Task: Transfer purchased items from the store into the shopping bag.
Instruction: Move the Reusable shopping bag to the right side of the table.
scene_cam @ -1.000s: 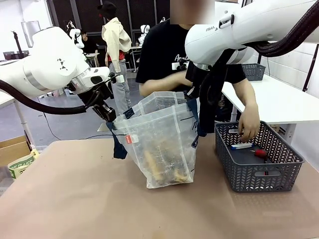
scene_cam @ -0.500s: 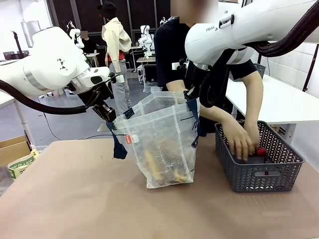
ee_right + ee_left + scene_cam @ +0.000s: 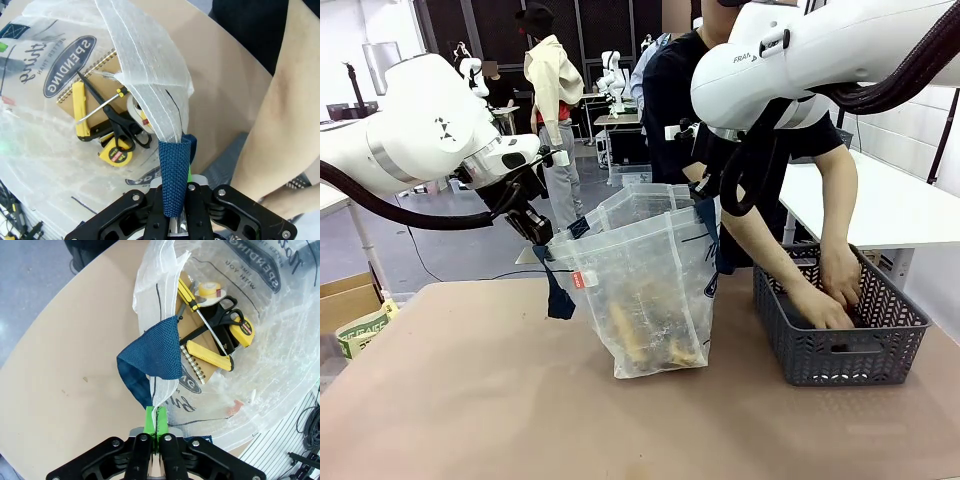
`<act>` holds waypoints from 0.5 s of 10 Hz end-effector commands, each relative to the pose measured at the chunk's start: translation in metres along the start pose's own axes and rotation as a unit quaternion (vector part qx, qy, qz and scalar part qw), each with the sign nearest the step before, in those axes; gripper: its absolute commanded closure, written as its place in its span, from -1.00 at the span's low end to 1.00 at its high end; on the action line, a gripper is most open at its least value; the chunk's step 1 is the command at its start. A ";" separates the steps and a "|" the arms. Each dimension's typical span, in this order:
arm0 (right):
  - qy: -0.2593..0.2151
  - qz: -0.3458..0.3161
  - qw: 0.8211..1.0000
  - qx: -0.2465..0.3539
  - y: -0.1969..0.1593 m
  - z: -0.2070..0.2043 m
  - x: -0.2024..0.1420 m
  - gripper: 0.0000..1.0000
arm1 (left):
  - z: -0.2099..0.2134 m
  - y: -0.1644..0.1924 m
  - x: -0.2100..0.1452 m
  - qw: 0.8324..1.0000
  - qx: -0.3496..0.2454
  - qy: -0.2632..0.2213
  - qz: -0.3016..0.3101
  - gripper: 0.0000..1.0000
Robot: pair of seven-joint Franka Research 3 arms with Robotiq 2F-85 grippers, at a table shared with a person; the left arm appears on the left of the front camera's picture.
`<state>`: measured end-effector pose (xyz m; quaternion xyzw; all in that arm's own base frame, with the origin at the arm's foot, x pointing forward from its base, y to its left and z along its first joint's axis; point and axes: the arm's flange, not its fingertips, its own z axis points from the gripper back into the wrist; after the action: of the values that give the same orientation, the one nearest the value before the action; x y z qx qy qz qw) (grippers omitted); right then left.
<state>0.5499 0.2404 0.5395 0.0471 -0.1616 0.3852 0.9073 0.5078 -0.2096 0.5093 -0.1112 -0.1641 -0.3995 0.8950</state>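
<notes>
Purchased items (image 3: 107,125) are already lying at the bottom of the shopping bag (image 3: 650,290), which is standing upright near the middle of the counter (image 3: 470,400). Showing through its clear film are black scissors (image 3: 116,125), a yellow-handled screwdriver (image 3: 187,292), a yellow tape measure (image 3: 244,329), a yellow cutter (image 3: 210,354), a roll of tape (image 3: 210,288) and a spiral notebook (image 3: 190,327). The transfer is looking well under way but not finished. The person's hands (image 3: 825,308) are both reaching down into the store basket (image 3: 840,350), which is sitting just beside the bag on the robot's right. The hands and the basket wall are hiding whatever is left inside, so the remaining count cannot be told. The left pincer (image 3: 156,422) is pressing together on the bag's rim just under one navy handle (image 3: 155,350), and the right pincer (image 3: 176,192) is clamping the opposite handle, the two together spreading the mouth open. Farther out, a cardboard box (image 3: 345,300) is sitting past the counter's left edge, and a white table (image 3: 890,200) is standing behind the basket. The right arm and its hanging strap are sitting between basket and bag mouth, and the person's forearm (image 3: 280,125) is passing just beside that pincer. Each remaining item will probably have to be lifted around them.
</notes>
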 end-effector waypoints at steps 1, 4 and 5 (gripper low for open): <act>-0.002 -0.002 1.000 -0.001 -0.001 0.002 0.000 1.00 | 0.001 0.001 -0.001 1.000 0.000 0.000 0.003 1.00; -0.002 -0.002 1.000 -0.001 -0.001 0.002 0.000 1.00 | 0.001 0.001 -0.001 1.000 0.000 0.000 0.003 1.00; -0.002 -0.002 1.000 -0.001 -0.001 0.002 0.000 1.00 | 0.001 0.001 -0.001 1.000 0.000 0.000 0.003 1.00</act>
<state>0.5499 0.2404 0.5395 0.0471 -0.1616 0.3852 0.9073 0.5078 -0.2095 0.5093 -0.1112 -0.1641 -0.3995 0.8951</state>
